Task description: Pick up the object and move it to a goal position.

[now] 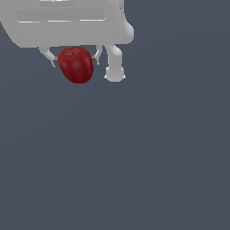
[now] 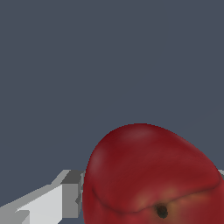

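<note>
The dark-red apple (image 1: 76,64) sits between the two fingers of my white gripper (image 1: 75,59) near the top of the exterior view, toward its left. The fingers press on both sides of the apple, and its lower half hangs below the fingertips. The stem dimple faces up toward the hand. In the wrist view the apple (image 2: 148,175) fills the lower part of the picture, with one finger (image 2: 65,192) touching its side; the other finger is almost out of frame. No goal marker shows in either view.
A plain dark grey-blue surface (image 1: 134,157) fills the rest of both views. A white rounded part of the arm (image 1: 115,67) hangs just to the exterior view's right of the apple.
</note>
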You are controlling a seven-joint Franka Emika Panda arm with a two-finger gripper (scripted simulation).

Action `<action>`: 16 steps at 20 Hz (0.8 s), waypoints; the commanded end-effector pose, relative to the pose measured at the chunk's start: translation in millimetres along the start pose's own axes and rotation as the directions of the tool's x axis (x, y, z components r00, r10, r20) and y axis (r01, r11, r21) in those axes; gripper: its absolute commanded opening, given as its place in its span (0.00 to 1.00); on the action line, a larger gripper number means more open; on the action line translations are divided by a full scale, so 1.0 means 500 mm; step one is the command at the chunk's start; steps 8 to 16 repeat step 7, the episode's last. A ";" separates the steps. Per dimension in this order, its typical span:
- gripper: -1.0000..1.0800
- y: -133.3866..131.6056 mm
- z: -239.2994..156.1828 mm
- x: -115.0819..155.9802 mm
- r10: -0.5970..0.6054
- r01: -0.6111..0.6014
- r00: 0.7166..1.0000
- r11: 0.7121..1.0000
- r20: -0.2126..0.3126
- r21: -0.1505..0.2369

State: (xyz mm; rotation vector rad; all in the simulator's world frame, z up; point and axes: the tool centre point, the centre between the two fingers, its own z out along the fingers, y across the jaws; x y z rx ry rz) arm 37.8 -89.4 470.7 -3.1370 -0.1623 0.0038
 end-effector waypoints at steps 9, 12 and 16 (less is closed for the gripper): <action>0.00 0.004 -0.018 0.003 0.000 0.000 1.000 1.000 -0.002 -0.001; 0.00 0.004 -0.018 0.003 0.000 0.000 1.000 1.000 -0.002 -0.001; 0.00 0.004 -0.018 0.003 0.000 0.000 1.000 1.000 -0.002 -0.001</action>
